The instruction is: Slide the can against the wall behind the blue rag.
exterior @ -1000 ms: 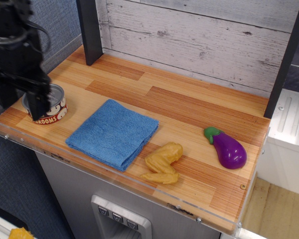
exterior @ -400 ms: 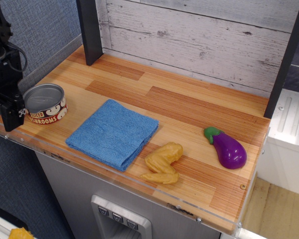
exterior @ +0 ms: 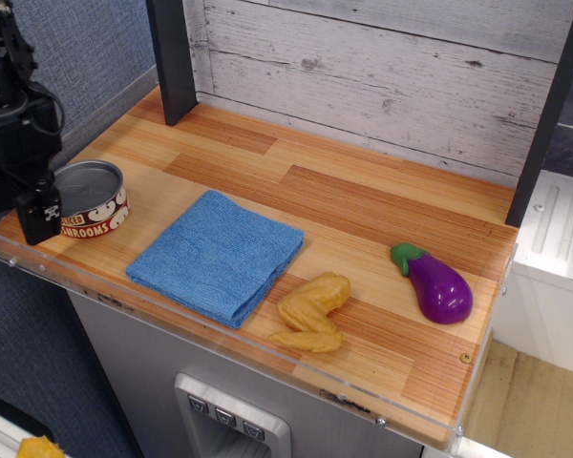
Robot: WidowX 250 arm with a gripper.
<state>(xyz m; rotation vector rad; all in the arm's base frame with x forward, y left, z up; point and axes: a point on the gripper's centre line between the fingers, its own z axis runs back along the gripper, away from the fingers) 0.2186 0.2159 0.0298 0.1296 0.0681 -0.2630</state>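
One can sits near the table's left edge — claw (grip unreadable) just beside.

The can, a squat tin with silver lid and red-and-cream label, stands upright just right of the gripper. The blue rag lies flat further right. The wall of whitewashed planks stands well beyond both.

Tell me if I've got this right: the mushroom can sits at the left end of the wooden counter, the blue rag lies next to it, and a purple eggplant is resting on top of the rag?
Not quite. The eggplant is not on the blue rag; it lies on the bare counter near the right end, with a yellow toy chicken piece between them. The observation.image view shows this. The can and rag are as you said.
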